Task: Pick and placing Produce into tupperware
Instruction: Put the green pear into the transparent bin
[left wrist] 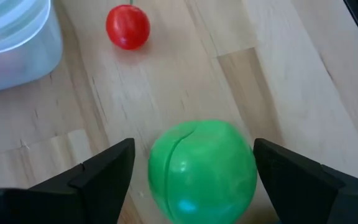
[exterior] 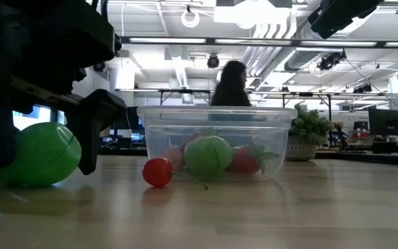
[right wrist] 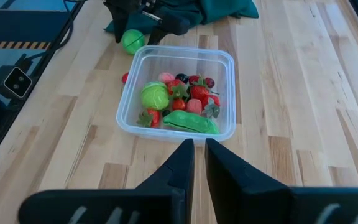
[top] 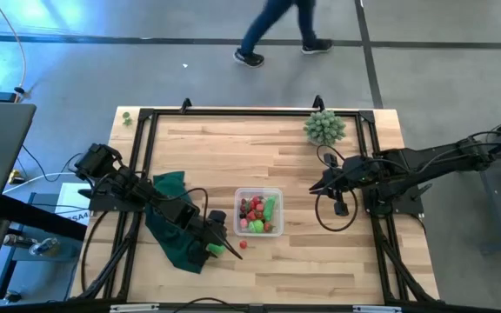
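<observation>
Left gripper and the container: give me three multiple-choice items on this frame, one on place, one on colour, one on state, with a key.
1. Where is the green ball?
A. between the left gripper's fingers
B. inside the container
C. beside the spiky plant

2. What colour is the small round piece on the table beside the container?
A. yellow
B. red
C. blue

3. How do the right gripper's fingers stand?
A. spread wide
B. shut, holding nothing
C. shut on a strawberry

Key: 1 A, the left wrist view shows the ball between open fingers. 2 B, it shows red. 3 B, the right wrist view shows them together and empty.
</observation>
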